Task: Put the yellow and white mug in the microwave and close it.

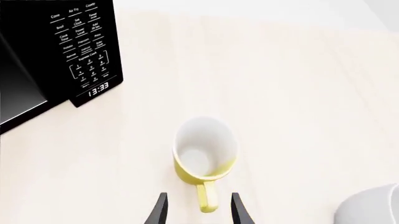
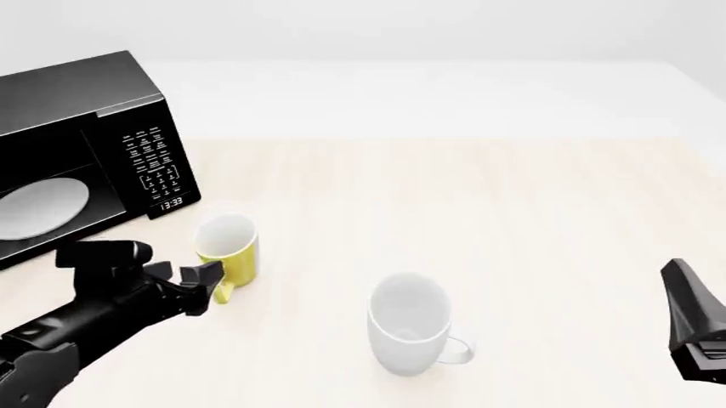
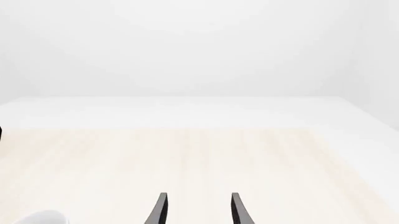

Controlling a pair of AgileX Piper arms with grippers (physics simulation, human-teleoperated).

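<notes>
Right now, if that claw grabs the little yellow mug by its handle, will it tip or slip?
The yellow mug looks rigid, so it should not flex. It appears empty, probably light. Held only by the thin handle, which sits between the open left end effector fingers, it might swing or tilt, and its smooth look suggests some slip.

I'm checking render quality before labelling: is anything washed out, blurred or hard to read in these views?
Front view: flat, even light, the white mug pale against the table. Left wrist view: the microwave keypad lettering soft, the yellow and white mug sharp between the open left tool. Right wrist view: background washed to near white, the open right tool crisp.
</notes>
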